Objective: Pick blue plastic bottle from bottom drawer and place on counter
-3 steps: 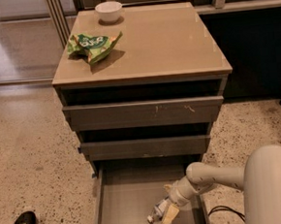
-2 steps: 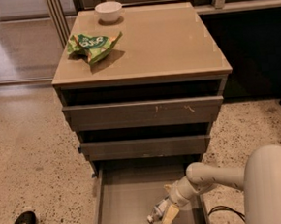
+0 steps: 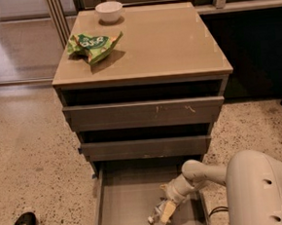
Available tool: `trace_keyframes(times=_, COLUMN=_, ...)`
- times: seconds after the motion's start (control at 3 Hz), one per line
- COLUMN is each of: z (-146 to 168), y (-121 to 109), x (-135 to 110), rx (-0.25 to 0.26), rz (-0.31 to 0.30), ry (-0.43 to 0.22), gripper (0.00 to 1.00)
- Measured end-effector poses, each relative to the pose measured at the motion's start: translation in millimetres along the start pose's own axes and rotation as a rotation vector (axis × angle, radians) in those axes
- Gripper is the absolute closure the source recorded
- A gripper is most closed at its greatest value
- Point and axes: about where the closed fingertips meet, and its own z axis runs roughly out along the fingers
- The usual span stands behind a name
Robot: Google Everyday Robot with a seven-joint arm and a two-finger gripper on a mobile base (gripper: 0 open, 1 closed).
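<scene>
The blue plastic bottle (image 3: 156, 217), likely light and slippery, lies at the open fingers of the gripper (image 3: 164, 212), down in the bottom drawer (image 3: 124, 208).

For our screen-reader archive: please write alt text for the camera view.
The robot's gripper reaches into the open bottom drawer, at the blue plastic bottle. On the counter above sit a green snack bag and a white bowl.

Gripper (image 3: 164, 210) down in bottom drawer (image 3: 120, 209), upper drawers (image 3: 143, 113) above its rear; bag (image 3: 94, 44), bowl (image 3: 109, 10) on counter (image 3: 174, 38) left; right half free.
</scene>
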Motion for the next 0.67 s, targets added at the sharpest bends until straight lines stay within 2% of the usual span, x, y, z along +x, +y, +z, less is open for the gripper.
trace_keyframes(times=0.33, z=6.1, y=0.7, x=-1.1, rx=0.01, rz=-0.018, ry=0.067, gripper=0.0)
trace_keyframes(times=0.67, z=18.2, y=-0.9, x=1.4, rx=0.021, rz=-0.027, ry=0.163, gripper=0.0)
